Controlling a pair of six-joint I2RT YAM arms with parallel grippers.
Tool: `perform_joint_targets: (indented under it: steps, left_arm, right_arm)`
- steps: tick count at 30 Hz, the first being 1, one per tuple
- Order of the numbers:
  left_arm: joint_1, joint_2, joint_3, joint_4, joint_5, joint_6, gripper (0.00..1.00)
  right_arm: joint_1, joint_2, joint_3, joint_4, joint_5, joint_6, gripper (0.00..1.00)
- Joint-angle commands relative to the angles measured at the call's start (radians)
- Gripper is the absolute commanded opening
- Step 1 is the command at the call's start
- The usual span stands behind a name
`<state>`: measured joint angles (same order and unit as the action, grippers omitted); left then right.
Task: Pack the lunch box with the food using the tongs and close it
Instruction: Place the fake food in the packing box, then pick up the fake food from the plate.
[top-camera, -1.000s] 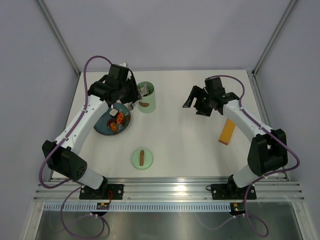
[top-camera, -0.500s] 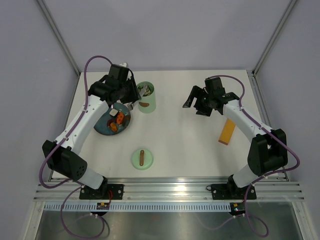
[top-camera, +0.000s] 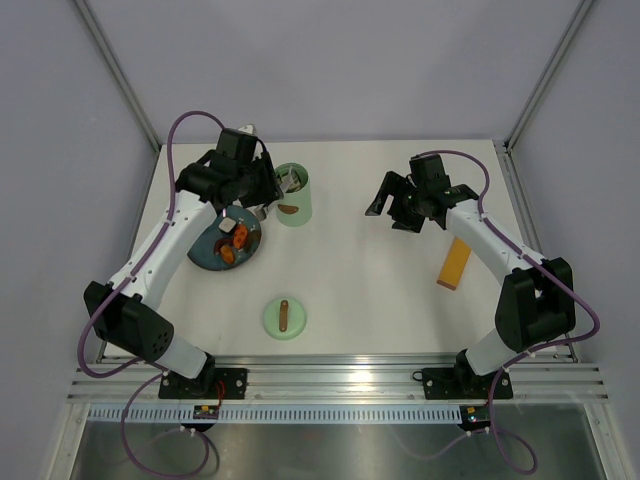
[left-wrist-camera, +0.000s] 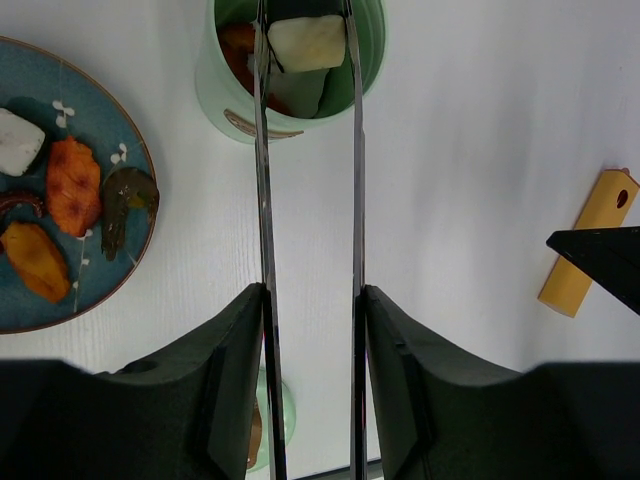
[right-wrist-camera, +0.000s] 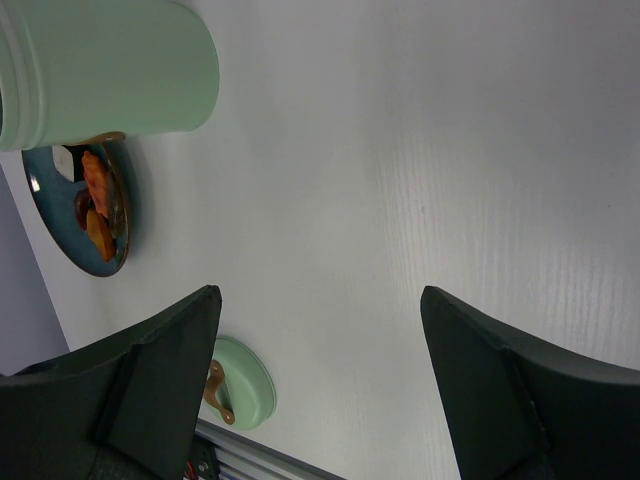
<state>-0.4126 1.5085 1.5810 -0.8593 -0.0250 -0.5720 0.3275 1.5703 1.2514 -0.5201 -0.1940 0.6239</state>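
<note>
Left wrist view: the tongs (left-wrist-camera: 262, 200) are clamped in the left gripper (left-wrist-camera: 310, 300), their long axis laid straight ahead to the lunch box (left-wrist-camera: 215, 95), at whose open mouth a pale food piece (left-wrist-camera: 307, 42) is pinched. The right gripper (right-wrist-camera: 320, 295) is seen well right of the lunch box, jaws apart, empty.

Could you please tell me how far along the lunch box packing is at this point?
Done: a few pieces already lie inside the lunch box. In hand: the left end effector grips the tongs, which pinch a pale piece at the open mouth. Left: several pieces sit on the plate, and the lid lies on the table, unfitted. The right end effector hangs open and empty.
</note>
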Motion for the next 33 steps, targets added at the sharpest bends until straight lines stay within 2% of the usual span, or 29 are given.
perform_joint_targets:
  steps: [1, 5, 9, 14, 17, 18, 22, 25, 29, 33]
  left_arm:
    - [-0.003, -0.033, 0.020, 0.062, 0.016, 0.017, 0.45]
    - [-0.005, -0.034, 0.020, 0.062, 0.017, 0.018, 0.46]
    - [-0.003, -0.037, 0.024, 0.062, 0.017, 0.021, 0.52]
    - [-0.003, -0.037, 0.024, 0.062, 0.020, 0.026, 0.51]
    - [-0.003, -0.047, 0.022, 0.062, 0.019, 0.023, 0.41]
    - [-0.005, -0.051, 0.019, 0.066, 0.019, 0.023, 0.32]
    - [-0.003, -0.077, 0.022, 0.083, 0.055, 0.032, 0.14]
    - [-0.005, -0.074, 0.062, 0.053, 0.075, 0.041, 0.08]
    - [-0.003, -0.103, 0.079, 0.025, 0.050, 0.060, 0.06]
    - [0.001, -0.165, 0.063, -0.050, -0.122, 0.129, 0.07]
  right_arm:
    - [0.013, -0.019, 0.013, 0.011, 0.011, -0.004, 0.89]
    - [0.015, -0.018, 0.016, 0.012, 0.010, -0.003, 0.89]
    - [0.015, -0.016, 0.017, 0.011, 0.008, -0.003, 0.89]
    - [0.015, -0.019, 0.014, 0.009, 0.011, -0.004, 0.89]
    - [0.015, -0.023, 0.014, 0.008, 0.013, -0.006, 0.89]
    - [0.015, -0.023, 0.014, 0.011, 0.013, -0.006, 0.89]
    - [0.015, -0.021, 0.014, 0.011, 0.011, -0.006, 0.89]
    - [0.015, -0.016, 0.020, 0.011, 0.004, -0.006, 0.89]
    - [0.016, -0.013, 0.025, 0.014, 0.001, -0.003, 0.89]
    - [0.016, -0.010, 0.029, 0.014, 0.001, -0.009, 0.89]
